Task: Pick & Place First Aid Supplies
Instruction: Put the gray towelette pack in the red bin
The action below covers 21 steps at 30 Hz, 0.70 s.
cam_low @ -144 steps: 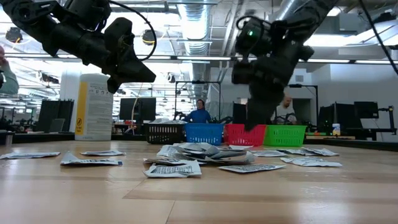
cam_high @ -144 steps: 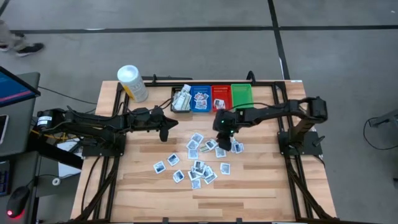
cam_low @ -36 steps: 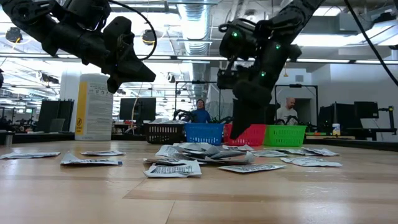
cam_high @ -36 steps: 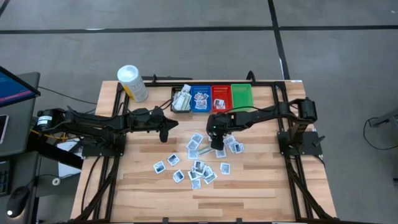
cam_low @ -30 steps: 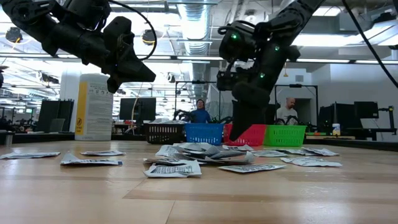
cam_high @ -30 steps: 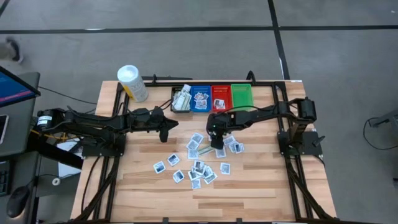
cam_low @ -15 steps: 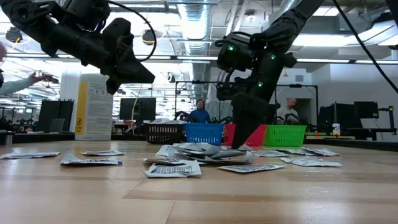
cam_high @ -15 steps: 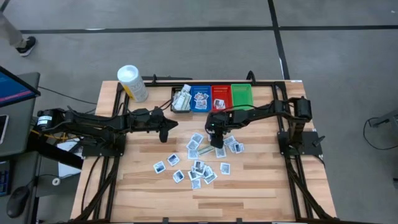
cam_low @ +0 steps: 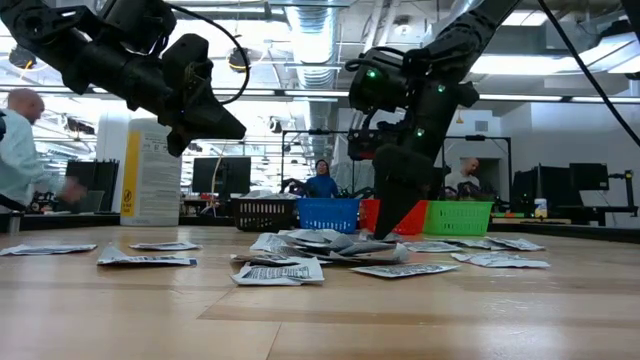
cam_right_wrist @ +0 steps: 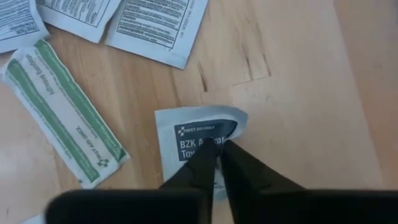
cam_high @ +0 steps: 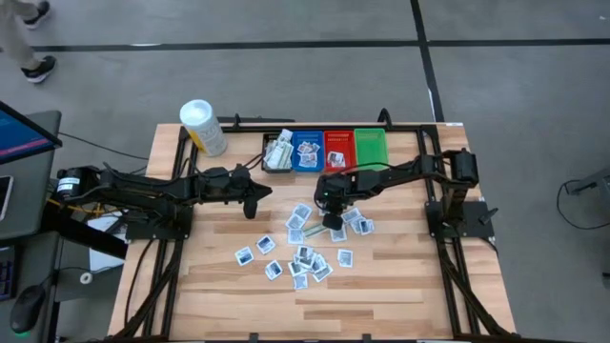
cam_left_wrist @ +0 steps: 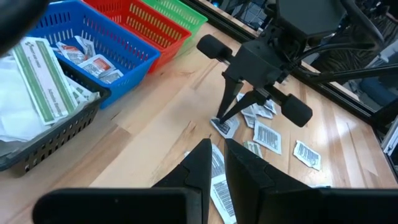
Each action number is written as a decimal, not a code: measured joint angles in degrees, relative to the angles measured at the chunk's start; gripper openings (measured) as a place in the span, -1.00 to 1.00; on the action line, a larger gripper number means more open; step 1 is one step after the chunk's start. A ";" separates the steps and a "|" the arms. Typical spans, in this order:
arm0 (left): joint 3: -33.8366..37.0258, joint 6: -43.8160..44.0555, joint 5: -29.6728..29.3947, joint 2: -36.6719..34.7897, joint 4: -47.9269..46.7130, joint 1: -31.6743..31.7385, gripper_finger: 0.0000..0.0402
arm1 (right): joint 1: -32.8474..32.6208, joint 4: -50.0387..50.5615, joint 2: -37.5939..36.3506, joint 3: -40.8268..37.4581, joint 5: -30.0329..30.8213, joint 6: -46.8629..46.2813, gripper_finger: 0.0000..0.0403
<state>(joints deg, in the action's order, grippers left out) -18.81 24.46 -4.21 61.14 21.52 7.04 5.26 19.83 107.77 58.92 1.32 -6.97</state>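
Item: right gripper (cam_right_wrist: 217,155), mid-desk at the back edge of the packet scatter, fingers pinched shut on a blue-marked towelette packet (cam_right_wrist: 202,134), one corner curling up.
Item: left gripper (cam_left_wrist: 217,163), nearly closed, empty, hanging left of the pile.
Handling note: lift straight and slowly, confirm one packet only, then carry to the bins (cam_high: 324,150) along the desk's far edge.

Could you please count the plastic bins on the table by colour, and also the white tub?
Black bin: 1
Blue bin: 1
Red bin: 1
Green bin: 1
White tub: 1
Total: 5
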 joint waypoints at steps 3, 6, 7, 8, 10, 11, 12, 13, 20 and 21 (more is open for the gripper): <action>0.00 0.05 0.00 0.00 0.00 -0.01 -0.78 | 0.00 1.31 0.09 0.91 -0.13 -0.01 -0.97; 0.00 0.05 0.00 0.00 0.00 0.01 -0.78 | 0.06 4.32 0.33 3.54 -1.28 0.03 -0.94; 0.00 0.05 0.00 0.00 0.00 0.00 -0.78 | 0.07 5.76 0.48 4.59 -1.30 0.15 -0.95; 0.00 0.05 0.00 0.00 0.00 -0.01 -0.78 | 0.07 7.28 0.59 5.65 -1.29 0.86 -0.96; 0.00 0.05 0.00 0.00 0.00 -0.01 -0.78 | 0.02 9.72 0.70 8.41 -1.31 2.53 -0.98; 0.00 0.05 0.00 0.00 0.00 -0.01 -0.78 | 0.02 10.62 0.59 10.02 -1.31 3.31 -0.98; 0.00 0.05 0.00 0.00 0.00 0.01 -0.78 | 0.04 11.89 0.48 11.68 -1.31 3.94 -0.98; 0.00 0.05 0.00 0.00 0.00 -0.01 -0.78 | 0.17 13.68 0.46 13.42 -1.29 4.43 -0.98; 0.00 -0.04 0.00 0.00 0.44 -0.01 -0.78 | 2.59 23.12 0.42 28.36 -1.29 5.57 -0.98; -0.01 -0.11 -0.12 0.00 0.57 0.01 -0.78 | 3.08 23.81 0.42 31.09 -1.29 5.54 -0.98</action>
<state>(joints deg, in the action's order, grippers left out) -18.82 24.35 -4.33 61.14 22.09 7.05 8.34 43.64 108.18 90.00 0.03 -1.43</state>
